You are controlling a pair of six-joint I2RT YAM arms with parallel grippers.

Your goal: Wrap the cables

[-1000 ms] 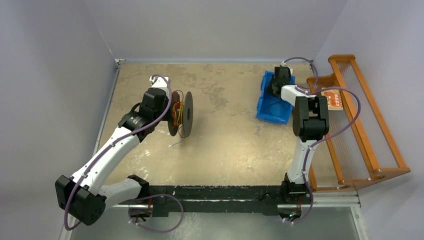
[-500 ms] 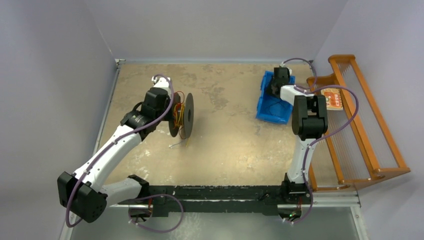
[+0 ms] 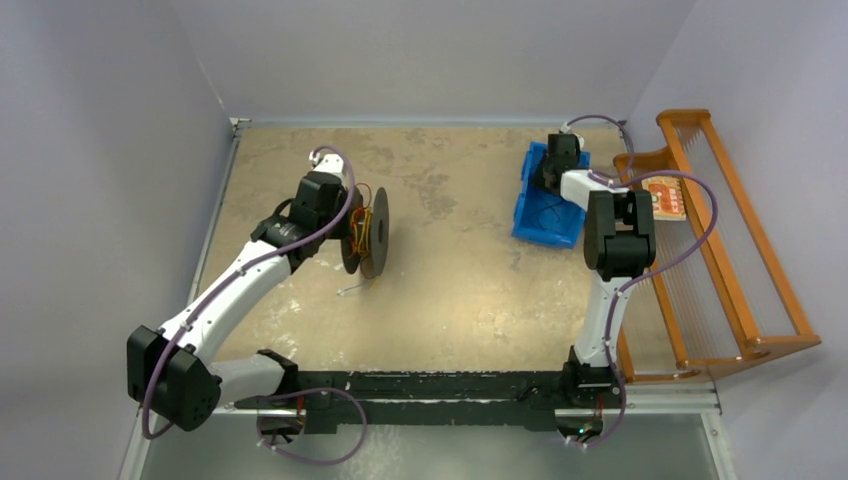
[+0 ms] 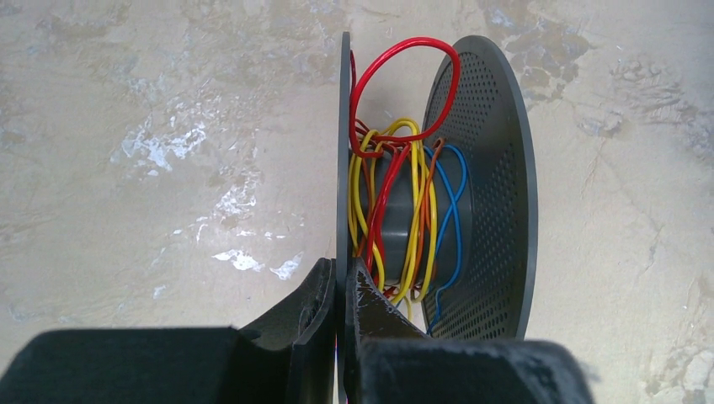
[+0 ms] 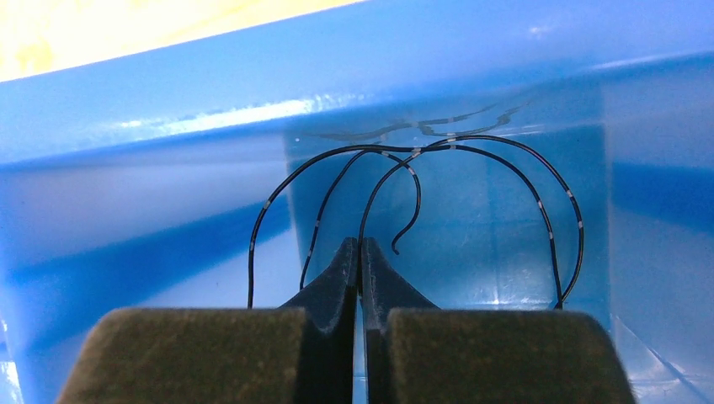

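Robot lab test cell. Bare lavender walls [image 3: 430, 50] box in stained worktop [image 3: 450, 290]; left arm [image 3: 230, 290], right arm [image 3: 608, 290] bolted to black rail [image 3: 440, 385] at near edge; blue bin [image 3: 540, 225], wooden frame [image 3: 740, 270] alongside.

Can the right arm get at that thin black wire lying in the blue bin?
Probably yes. Its end effector is inside the blue bin, jaws shut, the black wire looping around its tips and running between them. A grip looks likely.

You can read no text or number here; the reddish card [image 3: 666, 197] on the wooden frame [image 3: 685, 117] at far right is too small
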